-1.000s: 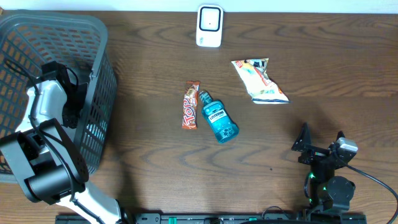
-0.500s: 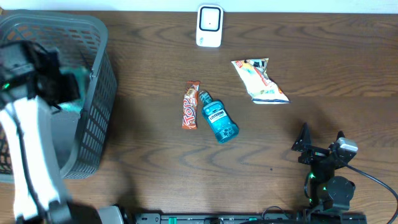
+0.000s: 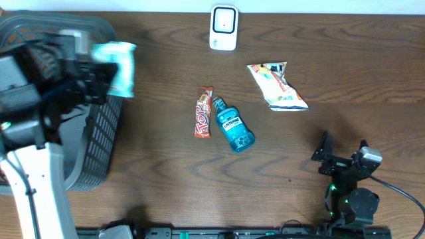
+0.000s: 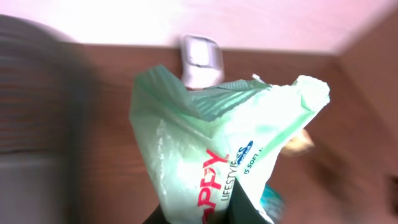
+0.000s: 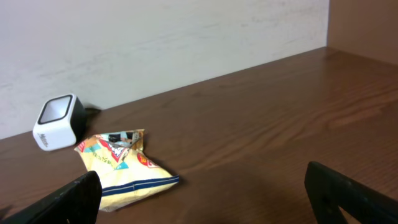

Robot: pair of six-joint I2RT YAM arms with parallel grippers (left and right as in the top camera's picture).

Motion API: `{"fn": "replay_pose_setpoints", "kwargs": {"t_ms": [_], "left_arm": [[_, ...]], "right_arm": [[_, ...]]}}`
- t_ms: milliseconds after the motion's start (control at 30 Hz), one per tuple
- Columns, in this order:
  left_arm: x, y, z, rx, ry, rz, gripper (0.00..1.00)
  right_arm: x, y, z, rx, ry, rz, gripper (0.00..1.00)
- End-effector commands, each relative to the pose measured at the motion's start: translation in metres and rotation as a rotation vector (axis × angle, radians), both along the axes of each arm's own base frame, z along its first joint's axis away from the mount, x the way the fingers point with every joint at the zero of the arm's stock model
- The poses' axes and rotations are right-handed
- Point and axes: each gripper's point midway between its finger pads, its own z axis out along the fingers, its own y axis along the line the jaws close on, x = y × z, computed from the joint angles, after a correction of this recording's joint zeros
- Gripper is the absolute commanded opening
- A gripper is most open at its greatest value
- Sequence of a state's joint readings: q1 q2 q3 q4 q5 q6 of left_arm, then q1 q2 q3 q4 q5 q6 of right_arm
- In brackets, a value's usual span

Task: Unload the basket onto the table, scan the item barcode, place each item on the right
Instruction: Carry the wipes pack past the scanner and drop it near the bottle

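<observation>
A dark wooden desk point(image 3: 166, 179) runs back to a pale wall point(image 5: 155, 37). The left hand point(image 3: 98, 76) is clamped tight on one end of a pale green packet point(image 3: 118, 66), a soft plastic pack with red lettering, and holds it in the air. The packet hangs well out on the left-arm side of the white barcode scanner point(image 3: 224, 28) and a little nearer the robot, over the rim of the grey basket point(image 3: 99, 139).

In the left wrist view the packet's long axis runs from the fingers out towards the scanner, which shows just past its free end. The printed face is turned to that camera; I cannot tell where the barcode sits.

In front of the scanner, well apart from it, lie a candy bar point(image 3: 203, 113) and a blue mouthwash bottle point(image 3: 232, 126), touching side by side. A snack bag point(image 3: 277, 86) lies near the scanner on the right-arm side.

The right hand point(image 3: 344, 149) rests far from the scanner at the desk's front edge, spread wide and holding nothing.

Since the left hand has the item, I judge the coming move to be its own. It would carry the packet out over the desk and let it go there.
</observation>
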State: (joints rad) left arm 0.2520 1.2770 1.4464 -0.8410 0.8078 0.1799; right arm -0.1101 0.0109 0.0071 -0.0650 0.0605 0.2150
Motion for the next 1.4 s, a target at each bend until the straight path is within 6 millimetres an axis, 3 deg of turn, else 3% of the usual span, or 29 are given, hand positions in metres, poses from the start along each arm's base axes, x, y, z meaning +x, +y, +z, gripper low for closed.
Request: {"fn": "replay_pose_setpoints", "kwargs": {"t_ms": [0, 333, 400, 433, 567, 667, 833, 967, 1133, 1367], "left_arm": [[-0.005, -0.05, -0.018, -0.068, 0.093, -0.17, 0.07], [-0.002, -0.172, -0.125, 0.039, 0.362, -0.484, 0.07], [-0.004, -0.186, -0.152, 0.075, 0.422, -0.514, 0.07], [-0.005, -0.191, -0.175, 0.129, 0.473, -0.517, 0.07], [-0.011, -0.206, -0.225, 0.271, 0.52, -0.584, 0.07], [-0.016, -0.227, -0.251, 0.34, 0.504, -0.647, 0.07], [-0.005, -0.257, -0.266, 0.459, 0.369, -0.665, 0.08], [0.022, -0.279, -0.257, 0.519, 0.188, -0.615, 0.07], [0.051, -0.307, -0.25, 0.46, 0.041, -0.574, 0.07], [0.057, -0.313, -0.294, 0.428, 0.121, -0.525, 0.07]], "right_arm": [[-0.001, -0.002, 0.0, -0.015, 0.002, -0.01, 0.99], [-0.001, -0.002, 0.0, -0.015, 0.002, -0.01, 0.99], [-0.001, -0.002, 0.0, -0.015, 0.002, -0.01, 0.99], [-0.001, -0.002, 0.0, -0.015, 0.002, -0.01, 0.99], [-0.001, -0.002, 0.0, -0.015, 0.002, -0.01, 0.99], [-0.001, -0.002, 0.0, -0.015, 0.002, -0.01, 0.99], [-0.001, -0.002, 0.0, -0.015, 0.002, -0.01, 0.99], [-0.001, -0.002, 0.0, -0.015, 0.002, -0.01, 0.99], [-0.001, -0.002, 0.0, -0.015, 0.002, -0.01, 0.99], [-0.001, -0.002, 0.0, -0.015, 0.002, -0.01, 0.99]]}}
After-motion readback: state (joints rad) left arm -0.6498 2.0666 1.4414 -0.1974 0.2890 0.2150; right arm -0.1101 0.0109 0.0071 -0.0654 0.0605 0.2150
